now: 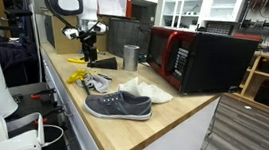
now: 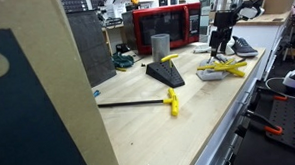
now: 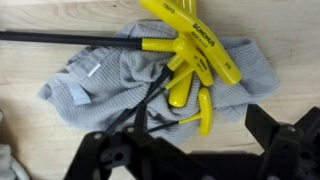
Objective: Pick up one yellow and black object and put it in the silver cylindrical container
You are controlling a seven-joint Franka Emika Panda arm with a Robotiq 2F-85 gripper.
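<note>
Several yellow-handled T hex keys with black shafts lie in a pile on a crumpled grey cloth. They also show in both exterior views. One more yellow and black key lies alone on the wooden table. The silver cylindrical container stands upright in front of the microwave-like box. My gripper hangs just above the pile, open and empty; it also shows in both exterior views.
A black and red microwave-like box stands at the back. A grey shoe and a white cloth lie near the pile. A black wedge-shaped tool stand sits mid-table. The table edge is close.
</note>
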